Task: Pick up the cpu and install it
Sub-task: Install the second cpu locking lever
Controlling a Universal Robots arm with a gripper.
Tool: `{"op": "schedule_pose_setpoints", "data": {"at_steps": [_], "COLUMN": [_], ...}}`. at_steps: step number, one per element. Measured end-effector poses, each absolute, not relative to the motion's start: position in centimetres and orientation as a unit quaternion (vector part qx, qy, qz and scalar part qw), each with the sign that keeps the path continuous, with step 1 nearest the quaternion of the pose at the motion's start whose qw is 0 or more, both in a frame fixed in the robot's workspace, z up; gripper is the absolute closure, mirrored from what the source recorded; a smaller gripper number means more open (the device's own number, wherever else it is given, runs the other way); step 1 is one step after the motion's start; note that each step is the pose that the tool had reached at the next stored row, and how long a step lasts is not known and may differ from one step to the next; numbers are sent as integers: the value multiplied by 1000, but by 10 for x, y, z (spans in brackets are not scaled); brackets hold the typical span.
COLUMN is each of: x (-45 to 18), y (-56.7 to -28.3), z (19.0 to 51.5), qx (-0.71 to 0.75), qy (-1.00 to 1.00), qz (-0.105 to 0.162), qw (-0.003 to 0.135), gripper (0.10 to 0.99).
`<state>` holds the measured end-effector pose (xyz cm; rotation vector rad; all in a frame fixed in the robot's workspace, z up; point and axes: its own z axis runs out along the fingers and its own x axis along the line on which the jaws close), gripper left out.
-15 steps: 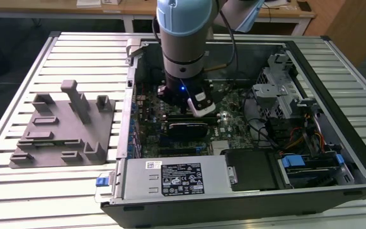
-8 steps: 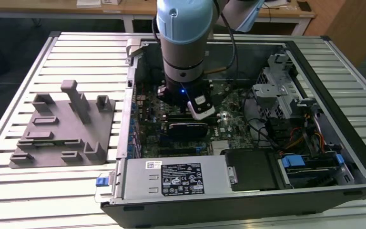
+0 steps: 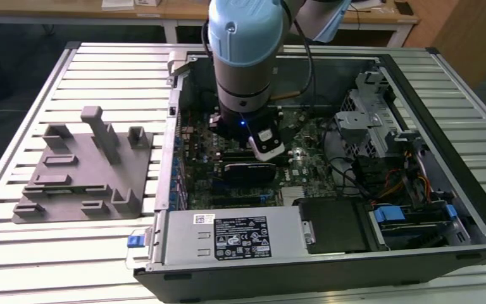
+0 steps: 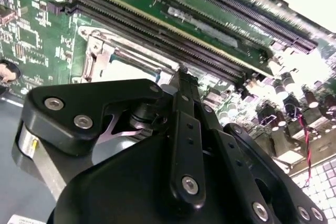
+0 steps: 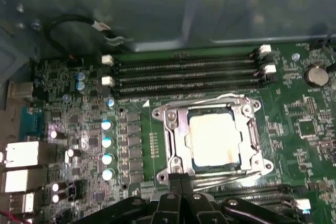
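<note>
Already the small square cpu w/ pale silver metal top [image 5: 211, 140] sits in the steel-framed socket [image 5: 173, 129] on the green motherboard [image 5: 299, 129], black end effector [image 5: 181, 184] closed, empty, just beside it; risk: its tips catch the socket frame & shift the chip.

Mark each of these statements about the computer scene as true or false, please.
1. The cpu lies inside its socket frame on the motherboard. True.
2. The grey plastic fixture sits inside the computer case. False: it rests on the slatted table, on the exterior view's left of the case.
3. The arm reaches down into the open case. True.
4. The memory slots beside the socket hold modules. False: they look empty.
</note>
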<state>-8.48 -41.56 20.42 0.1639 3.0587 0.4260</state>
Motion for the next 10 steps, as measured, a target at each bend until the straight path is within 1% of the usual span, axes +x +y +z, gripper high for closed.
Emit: {"op": "schedule_pose_setpoints", "data": {"at_steps": [3,10], "x": [-85,-85], "y": [-418,-419], "z": [204,210], "qx": [53,53], "qy": [987,987], "qz": [149,150], "qw": [24,24], "gripper": [980,980]}}
